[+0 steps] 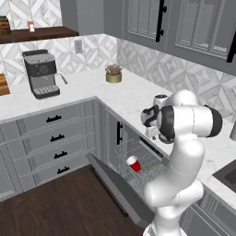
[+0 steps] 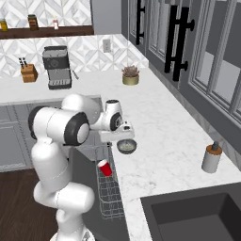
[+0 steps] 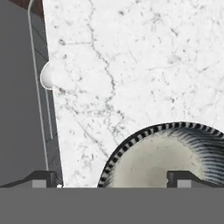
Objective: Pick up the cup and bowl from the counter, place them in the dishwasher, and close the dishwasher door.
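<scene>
We find the cup [image 1: 134,164] already lying tilted in the wire rack [image 1: 138,161] of the dishwasher [image 2: 109,193], in the lower middle of the left base view, so we judge the first half of the loading done. The bowl [image 2: 126,146] sits upright on the counter [image 2: 160,136] close to its front edge, at the centre of the right base view. The gripper [image 2: 123,135] hangs directly over it, pointing down, which we read as lining up for a top-down grasp on the rim. Its jaws are spread wide and hold nothing: in the hand view the two dark fingertips [image 3: 187,178] stand far apart at the bottom of the frame, one over the bowl and the other past the counter edge, over the dishwasher opening. The dishwasher door [image 1: 120,191] lies dropped open toward the lower centre of the left base view, as it must until the bowl goes in.

The left base view shows the door and the rack from the side, but the arm hides the bowl there. The right base view shows bowl and hand together, plus a soap dispenser [image 2: 211,158] near the sink [image 2: 197,214] at lower right. The hand view adds the bowl's ribbed rim and speckled inside [image 3: 157,157].
</scene>
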